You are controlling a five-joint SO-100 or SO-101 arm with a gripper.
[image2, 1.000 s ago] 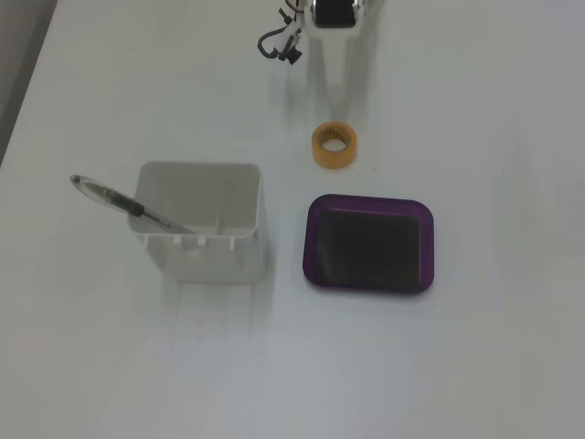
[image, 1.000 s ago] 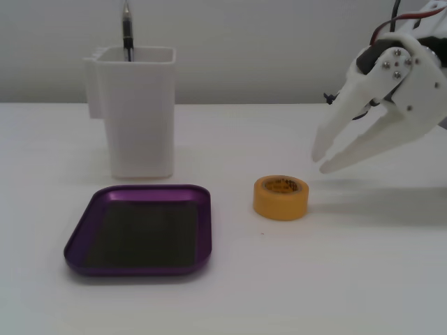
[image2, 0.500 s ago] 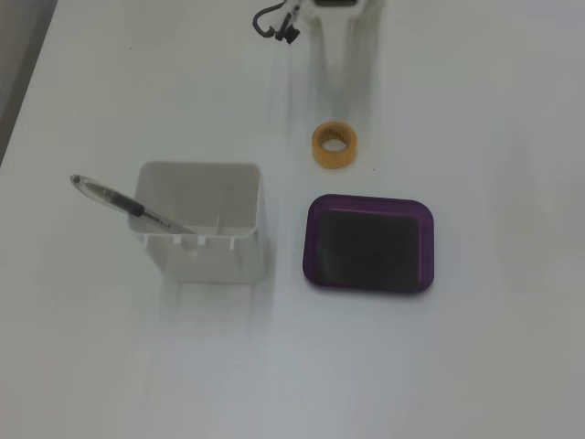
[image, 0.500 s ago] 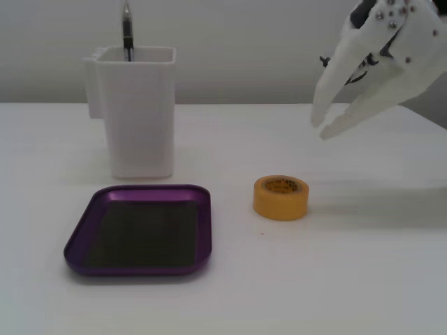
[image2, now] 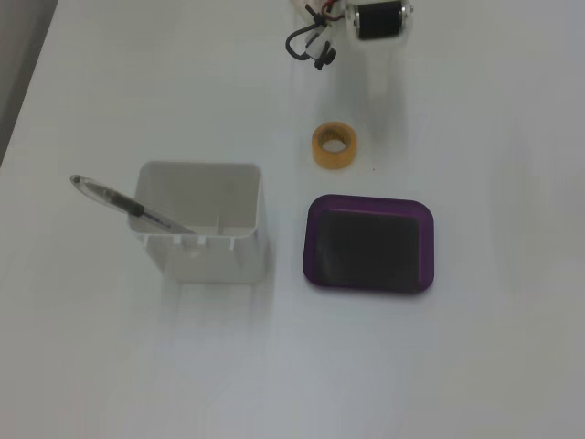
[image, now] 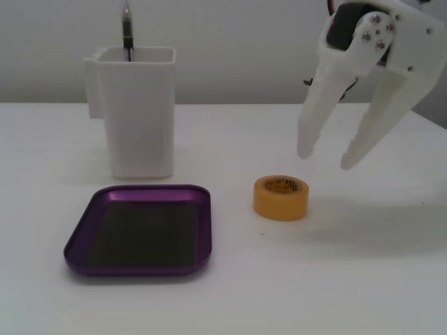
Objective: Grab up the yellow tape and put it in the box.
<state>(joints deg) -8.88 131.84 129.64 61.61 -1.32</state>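
Since the earlier frames the gripper (image: 325,159) has swung from a slanted pose at the right edge to a nearly vertical one, fingertips pointing down, and its two white fingers (image: 312,115) have spread well apart; it holds nothing. Neither the yellow tape (image: 280,197) nor the box (image: 84,237) has shifted. In a fixed view from the side, the tape lies flat on the white table just right of centre, its hole facing up, with the purple box to its left, near but not touching. The fingertips hang in the air above the table, above and a little to the right of the roll, the left-hand finger ending roughly over the roll's right edge. From above, in a fixed view, the tape (image2: 334,146) sits in the upper middle of the frame, directly above the box (image2: 311,245), while the arm's motor at the top edge lies up and slightly right of it; the fingers themselves are hard to make out there against the white surface. Judging from this, the coming descent needs a small shift toward frame left in the side view so the open jaws straddle the roll. The white container (image: 136,112) with the pen (image: 127,28) stands behind the box, clear of the path.
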